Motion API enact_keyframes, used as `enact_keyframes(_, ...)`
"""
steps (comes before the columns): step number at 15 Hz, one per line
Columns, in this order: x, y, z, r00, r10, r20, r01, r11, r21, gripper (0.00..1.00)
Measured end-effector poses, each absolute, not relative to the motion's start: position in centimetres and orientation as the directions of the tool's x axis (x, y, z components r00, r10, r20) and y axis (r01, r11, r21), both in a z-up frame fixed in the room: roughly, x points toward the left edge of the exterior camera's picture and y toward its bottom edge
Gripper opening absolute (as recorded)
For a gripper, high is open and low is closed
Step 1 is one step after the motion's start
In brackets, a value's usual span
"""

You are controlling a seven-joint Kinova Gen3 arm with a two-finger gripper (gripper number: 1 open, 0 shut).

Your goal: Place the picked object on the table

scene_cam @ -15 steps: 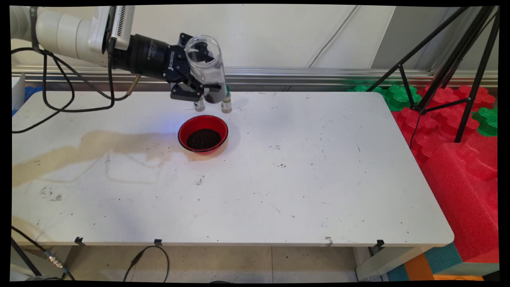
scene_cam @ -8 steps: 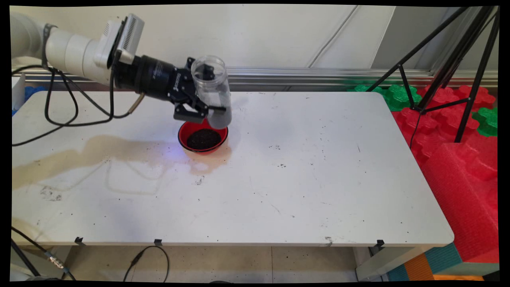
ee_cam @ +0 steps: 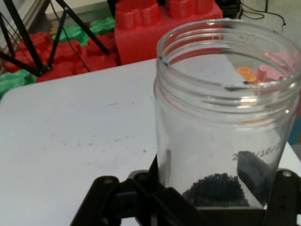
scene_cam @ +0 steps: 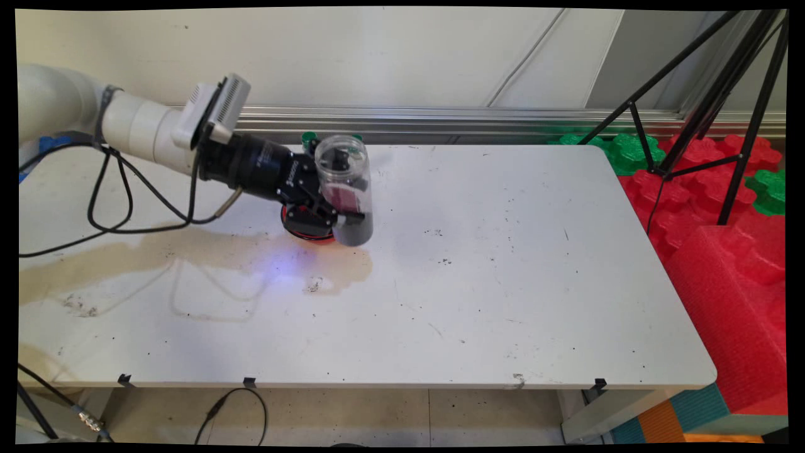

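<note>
While its mouth stands open and uppermost, a clear plastic jar (scene_cam: 344, 189) hangs clamped in the black gripper (scene_cam: 336, 211) above the white table (scene_cam: 490, 296), the two fingers closed against the jar's lower half from either side. The hand view shows the jar (ee_cam: 225, 117) nearly upright, its threaded rim bare of any lid, with a small heap of dark grains (ee_cam: 216, 188) lying at the bottom and the rest of the vessel see-through (faint printed lettering crosses its wall). The gripper (ee_cam: 207, 197) rises from the bottom edge there, one finger pad (ee_cam: 253, 175) visible through the plastic.

Just behind the gripper, at 9 o'clock of the jar's base in the main view, a sliver of a red bowl (scene_cam: 308, 235) shows on the tabletop; the fingers and jar cover nearly all of it, so its contents cannot be seen. Two green caps (scene_cam: 308, 137) peek out at 12 o'clock of the gripper, near the table's far edge.

The arm's tan shadow (scene_cam: 188, 242) spreads across the table from 9 o'clock toward the jar. Open white surface stretches from 3 o'clock round to 6 o'clock of the jar, reaching the table's right and near edges. Beyond the right edge lie red foam blocks (scene_cam: 723, 251) and green foam blocks (scene_cam: 629, 151), with a black tripod (scene_cam: 736, 107) standing among them.
</note>
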State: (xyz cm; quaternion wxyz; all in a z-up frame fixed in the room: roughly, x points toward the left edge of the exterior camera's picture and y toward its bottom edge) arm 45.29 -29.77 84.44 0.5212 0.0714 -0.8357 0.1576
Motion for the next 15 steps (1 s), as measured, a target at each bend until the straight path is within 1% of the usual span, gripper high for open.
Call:
enact_keyframes(9, 43.8, -29.5, 78.8, -0.44, -0.033, 0.898, -0.286, 0.953, -0.105, 0.0)
enact_keyframes(15, 42.8, -29.5, 75.8, -0.443, -0.071, 0.894, -0.293, 0.953, -0.07, 0.0)
